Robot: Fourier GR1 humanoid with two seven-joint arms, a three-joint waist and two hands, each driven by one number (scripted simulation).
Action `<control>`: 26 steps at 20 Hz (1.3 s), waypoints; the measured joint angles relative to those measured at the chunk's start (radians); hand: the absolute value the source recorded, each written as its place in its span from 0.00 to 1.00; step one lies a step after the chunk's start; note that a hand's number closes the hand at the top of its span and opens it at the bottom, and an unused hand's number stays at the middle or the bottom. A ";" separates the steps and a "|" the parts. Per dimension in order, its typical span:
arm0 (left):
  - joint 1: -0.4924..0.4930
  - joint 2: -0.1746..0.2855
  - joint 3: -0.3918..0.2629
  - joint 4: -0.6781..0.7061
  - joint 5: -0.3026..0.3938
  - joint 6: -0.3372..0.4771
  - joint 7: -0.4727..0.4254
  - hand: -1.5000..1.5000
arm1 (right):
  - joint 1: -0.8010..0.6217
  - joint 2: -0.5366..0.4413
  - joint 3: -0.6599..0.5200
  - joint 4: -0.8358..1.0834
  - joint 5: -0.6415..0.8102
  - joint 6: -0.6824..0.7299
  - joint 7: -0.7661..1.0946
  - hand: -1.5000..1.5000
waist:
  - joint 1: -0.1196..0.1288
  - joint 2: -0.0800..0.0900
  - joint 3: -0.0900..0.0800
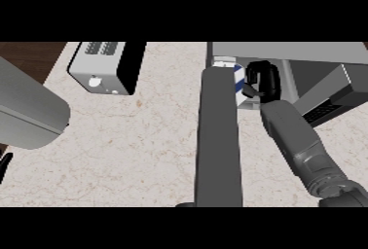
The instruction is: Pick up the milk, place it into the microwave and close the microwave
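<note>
The milk (235, 83), a white carton with blue stripes, stands at the left end of the microwave's (302, 50) opening, right beside the hinge of its open door (218, 146). My right hand (265, 80) is curled round the carton from the right and the open door hides much of it. The right forearm (298, 141) runs in from the lower right. The door sticks out toward me as a long dark panel. At the left, a large grey cylinder (28, 109) fills the edge. A black sliver of my left hand (4, 165) shows below it.
A silver and black toaster (108, 65) stands at the back left of the marble counter (129, 146). Dark wood floor (28, 56) shows beyond the counter's left edge. The open door splits the counter down the middle.
</note>
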 measured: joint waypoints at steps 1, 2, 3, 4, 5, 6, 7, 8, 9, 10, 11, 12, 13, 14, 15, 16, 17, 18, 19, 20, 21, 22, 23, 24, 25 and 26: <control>-0.008 0.004 -0.001 0.002 0.000 0.001 0.004 0.00 | -0.014 0.000 0.005 0.011 0.011 -0.028 0.010 1.00 | 0.001 0.000 0.000; -0.011 0.004 -0.001 0.002 -0.002 0.001 0.002 0.00 | -0.024 -0.001 0.007 0.022 0.019 -0.055 0.019 1.00 | 0.003 0.002 0.000; -0.015 0.005 -0.003 0.000 -0.002 0.002 0.006 0.00 | -0.030 -0.002 0.007 0.032 0.024 -0.076 0.026 1.00 | 0.005 0.003 0.000; -0.017 0.000 -0.008 -0.002 -0.010 0.005 0.002 0.00 | -0.033 -0.004 0.005 0.038 0.027 -0.095 0.030 1.00 | 0.007 0.004 0.000; -0.019 0.001 -0.005 0.005 -0.011 0.001 -0.005 0.00 | -0.039 -0.005 0.003 0.045 0.030 -0.113 0.036 1.00 | 0.009 0.005 0.000; -0.023 0.000 -0.010 0.006 -0.017 0.001 -0.008 0.00 | -0.038 -0.006 -0.003 0.046 0.027 -0.126 0.035 1.00 | 0.012 0.007 0.000; -0.023 -0.002 -0.011 0.007 -0.018 0.000 -0.009 0.00 | -0.036 -0.011 -0.011 0.046 0.022 -0.132 0.034 1.00 | 0.016 0.009 0.000; -0.028 -0.005 -0.016 0.008 -0.025 0.004 -0.008 0.00 | -0.036 -0.012 -0.017 0.047 0.020 -0.141 0.034 1.00 | 0.019 0.011 0.001; -0.031 -0.005 -0.018 0.006 -0.025 0.006 -0.003 0.00 | -0.041 -0.018 -0.020 0.051 0.019 -0.145 0.038 1.00 | 0.020 0.011 0.000; -0.035 -0.009 -0.024 0.008 -0.031 0.007 -0.004 0.00 | -0.044 -0.022 -0.025 0.054 0.017 -0.150 0.041 1.00 | 0.023 0.012 0.001; -0.035 -0.001 -0.016 0.013 -0.027 0.002 -0.007 0.00 | -0.043 -0.023 -0.031 0.056 0.014 -0.156 0.042 1.00 | 0.026 0.013 0.000; -0.035 0.000 -0.015 0.015 -0.026 0.001 -0.007 0.00 | -0.039 -0.024 -0.035 0.058 0.013 -0.159 0.041 1.00 | 0.029 0.013 0.000; -0.038 0.001 -0.016 0.020 -0.028 0.001 -0.008 0.00 | -0.041 -0.026 -0.039 0.062 0.011 -0.164 0.045 1.00 | 0.032 0.016 0.000; -0.043 0.004 -0.015 0.024 -0.026 0.000 -0.007 0.00 | -0.045 -0.034 -0.042 0.066 0.011 -0.167 0.049 1.00 | 0.035 0.017 0.000; -0.050 0.003 -0.017 0.029 -0.030 0.003 -0.008 0.00 | -0.038 -0.042 -0.045 0.068 0.010 -0.167 0.046 1.00 | 0.035 0.019 0.000; -0.061 0.007 -0.016 0.035 -0.029 0.005 -0.004 0.00 | -0.037 -0.049 -0.048 0.071 0.009 -0.167 0.047 1.00 | 0.034 0.021 0.001; -0.063 0.010 -0.016 0.040 -0.032 0.002 -0.008 0.00 | -0.033 -0.059 -0.049 0.076 0.010 -0.167 0.047 1.00 | 0.037 0.023 0.001; -0.067 0.011 -0.017 0.048 -0.035 0.000 -0.011 0.00 | -0.031 -0.068 -0.051 0.080 0.010 -0.166 0.049 1.00 | 0.039 0.025 0.001; -0.069 0.011 -0.019 0.049 -0.036 0.000 -0.009 0.00 | -0.028 -0.077 -0.052 0.085 0.011 -0.166 0.049 1.00 | 0.041 0.027 0.002; -0.069 0.011 -0.022 0.049 -0.039 -0.001 -0.008 0.00 | -0.024 -0.080 -0.052 0.091 0.013 -0.167 0.052 1.00 | 0.045 0.028 0.002; -0.072 0.008 -0.026 0.054 -0.042 -0.003 -0.011 0.00 | -0.027 -0.088 -0.056 0.095 0.010 -0.166 0.058 1.00 | 0.047 0.030 0.002; -0.075 0.008 -0.028 0.059 -0.043 -0.002 -0.010 0.00 | -0.023 -0.095 -0.057 0.098 0.010 -0.169 0.062 1.00 | 0.049 0.031 0.002; -0.081 0.009 -0.029 0.067 -0.047 0.000 -0.011 0.00 | -0.017 -0.097 -0.057 0.103 0.011 -0.174 0.064 1.00 | 0.049 0.033 0.002; -0.088 0.011 -0.030 0.071 -0.045 -0.001 -0.008 0.00 | -0.017 -0.103 -0.056 0.107 0.014 -0.179 0.069 1.00 | 0.051 0.034 0.002; -0.090 0.012 -0.031 0.073 -0.045 -0.003 -0.008 0.00 | -0.017 -0.107 -0.054 0.112 0.017 -0.184 0.075 1.00 | 0.055 0.035 0.003; -0.098 0.011 -0.033 0.079 -0.048 0.002 -0.006 0.00 | -0.018 -0.105 -0.052 0.114 0.021 -0.189 0.078 1.00 | 0.054 0.035 0.003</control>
